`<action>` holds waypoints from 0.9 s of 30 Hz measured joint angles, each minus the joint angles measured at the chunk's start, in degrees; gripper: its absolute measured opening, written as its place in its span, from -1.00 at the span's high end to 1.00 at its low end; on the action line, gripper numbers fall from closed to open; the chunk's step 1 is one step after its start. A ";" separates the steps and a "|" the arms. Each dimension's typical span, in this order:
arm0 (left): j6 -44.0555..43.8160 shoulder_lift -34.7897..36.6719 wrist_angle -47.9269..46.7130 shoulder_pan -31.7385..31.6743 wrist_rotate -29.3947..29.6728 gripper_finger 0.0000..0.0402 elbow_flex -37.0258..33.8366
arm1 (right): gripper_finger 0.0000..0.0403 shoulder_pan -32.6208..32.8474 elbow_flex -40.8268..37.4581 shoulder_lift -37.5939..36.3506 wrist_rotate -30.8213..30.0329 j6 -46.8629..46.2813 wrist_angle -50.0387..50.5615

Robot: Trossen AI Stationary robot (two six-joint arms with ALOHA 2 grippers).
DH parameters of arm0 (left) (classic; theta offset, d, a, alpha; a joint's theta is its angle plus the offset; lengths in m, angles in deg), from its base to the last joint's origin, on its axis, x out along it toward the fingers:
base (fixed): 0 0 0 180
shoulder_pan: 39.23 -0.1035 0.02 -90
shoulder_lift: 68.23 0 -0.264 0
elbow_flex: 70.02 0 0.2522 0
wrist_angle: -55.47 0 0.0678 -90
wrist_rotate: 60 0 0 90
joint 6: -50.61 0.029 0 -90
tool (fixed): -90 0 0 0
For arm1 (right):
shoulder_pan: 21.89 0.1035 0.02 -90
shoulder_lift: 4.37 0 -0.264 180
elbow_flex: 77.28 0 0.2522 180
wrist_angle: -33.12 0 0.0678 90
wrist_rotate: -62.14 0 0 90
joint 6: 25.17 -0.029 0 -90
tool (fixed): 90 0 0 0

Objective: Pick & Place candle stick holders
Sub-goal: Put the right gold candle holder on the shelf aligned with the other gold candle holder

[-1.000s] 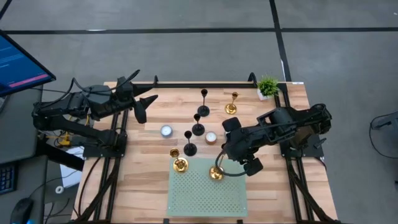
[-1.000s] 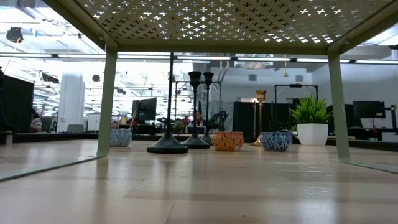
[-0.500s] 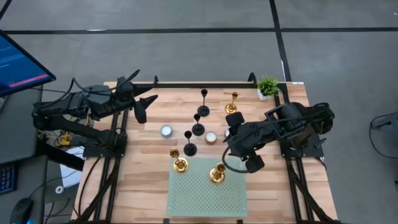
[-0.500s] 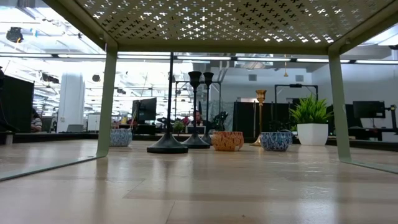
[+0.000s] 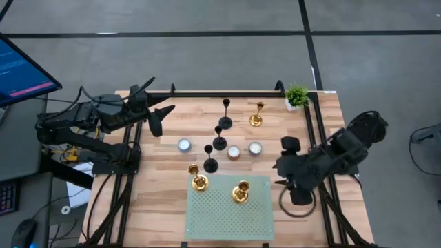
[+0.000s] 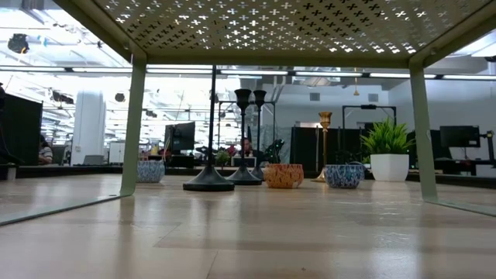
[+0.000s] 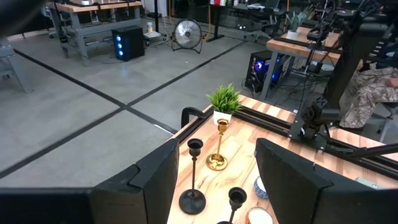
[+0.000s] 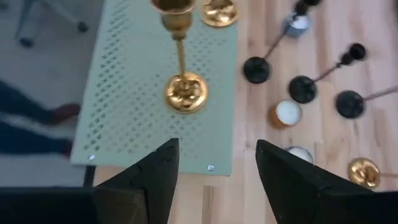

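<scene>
Two gold candle stick holders (image 5: 240,192) (image 5: 198,182) stand upright on their round bases on the green perforated stand (image 5: 227,213). They also show in the right wrist view (image 8: 182,92) (image 8: 219,11). A third gold holder (image 5: 256,117) and three black holders (image 5: 225,122) (image 5: 219,142) (image 5: 210,165) stand on the wooden table beyond the stand. My right gripper (image 5: 281,169) (image 8: 216,149) is open and empty, to the right of the stand. My left gripper (image 5: 157,114) (image 7: 214,163) is open and empty over the table's far left.
Three small bowls (image 5: 184,145) (image 5: 234,152) (image 5: 255,147) sit among the holders. A green potted plant (image 5: 297,95) stands at the far right corner. The low view looks under the stand's top (image 6: 271,31) at the holders, the bowls and the plant.
My right gripper has drawn back from the gold holder on the stand toward the table's right edge. That holder stays standing upright on the stand.
</scene>
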 joint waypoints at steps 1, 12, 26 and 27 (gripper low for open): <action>0.01 0.00 0.00 0.00 0.00 -0.06 0.00 | -0.01 1.09 -3.01 -1.34 -1.97 -1.74 -1.07; 0.02 0.00 0.01 0.00 0.00 -0.06 0.00 | -0.09 -0.69 -39.63 -12.01 -2.61 -6.28 -42.13; 0.00 0.00 -0.01 0.00 0.00 -0.06 0.00 | -0.11 -5.57 -48.88 -8.10 3.08 1.79 -63.92; 0.00 0.00 0.01 0.02 0.00 -0.06 0.00 | -0.11 -5.83 -48.88 -7.70 3.66 2.50 -64.65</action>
